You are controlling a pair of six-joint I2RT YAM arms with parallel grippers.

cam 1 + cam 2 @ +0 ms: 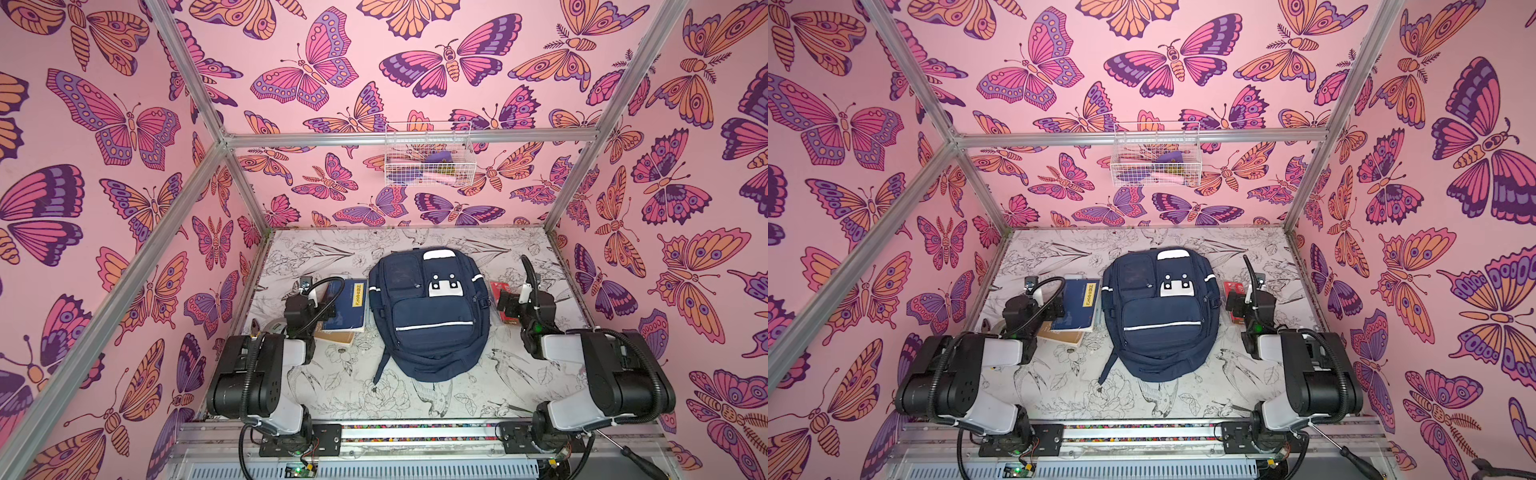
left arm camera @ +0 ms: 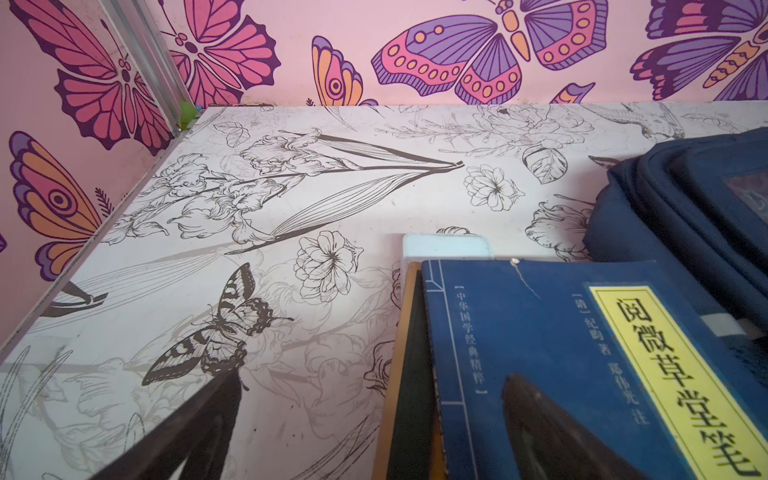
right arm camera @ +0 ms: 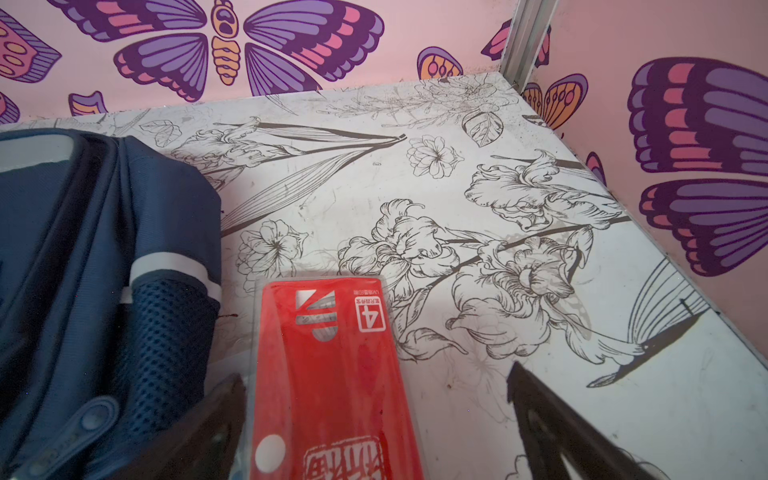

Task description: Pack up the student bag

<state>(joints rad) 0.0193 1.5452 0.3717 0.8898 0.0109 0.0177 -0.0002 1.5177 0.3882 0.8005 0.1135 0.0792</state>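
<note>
My left jaws and right jaws stand wide, holding nothing. The backpack lies flat on the tabletop between them, with the blue book below my left and the red packet below my right. The backpack looks soft, limp and light. It should sag, so I would pinch a zipper tab or strap.

wire basket contents: too small and blurred to identify.
tan book: mostly hidden under the blue book.
red package: near end cut off in the right wrist view.
student bag: only a corner shows in the left wrist view.
</note>
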